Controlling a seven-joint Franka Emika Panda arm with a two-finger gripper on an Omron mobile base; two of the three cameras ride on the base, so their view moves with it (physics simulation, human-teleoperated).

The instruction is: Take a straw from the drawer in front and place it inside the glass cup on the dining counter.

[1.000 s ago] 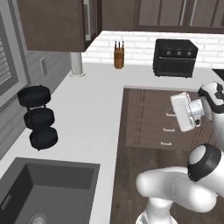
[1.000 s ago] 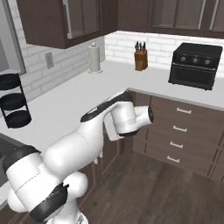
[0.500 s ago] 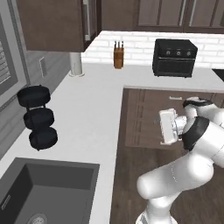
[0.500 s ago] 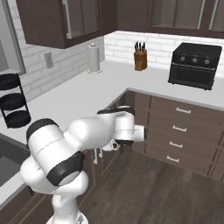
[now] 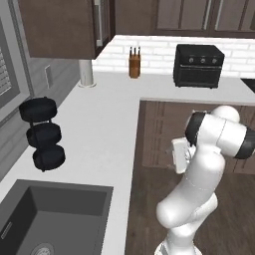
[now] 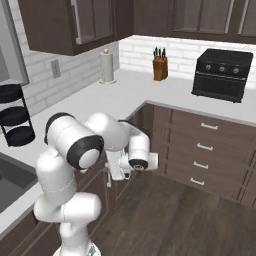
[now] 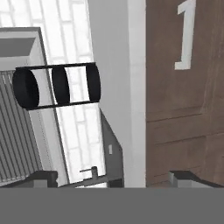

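Kitchen corner with a pale L-shaped worktop running along white brick backsplash, dark brown cabinets above and below. On the worktop at the back sit a wooden knife block, a black toaster oven to its right and a paper towel roll to its left. Over by the window wall stands a black three-tier rack, and a dark grey sink is sunk into the near end.

The arm is folded down low in the floor gap between the two cabinet runs, with the gripper tucked close to the cabinet fronts under the sink-side worktop. Jaws stand wide apart with nothing between them; in the hand view the two fingertips sit far apart at the bottom edge, and that view is rolled sideways, so the rack looks tipped over.

From the right base view there's a stack of drawers with short silver bar handles under the toaster oven, all looking closed. Hand view also shows a brown cabinet front with a silver handle, though I honestly can't tell if it's a drawer or a door from that angle
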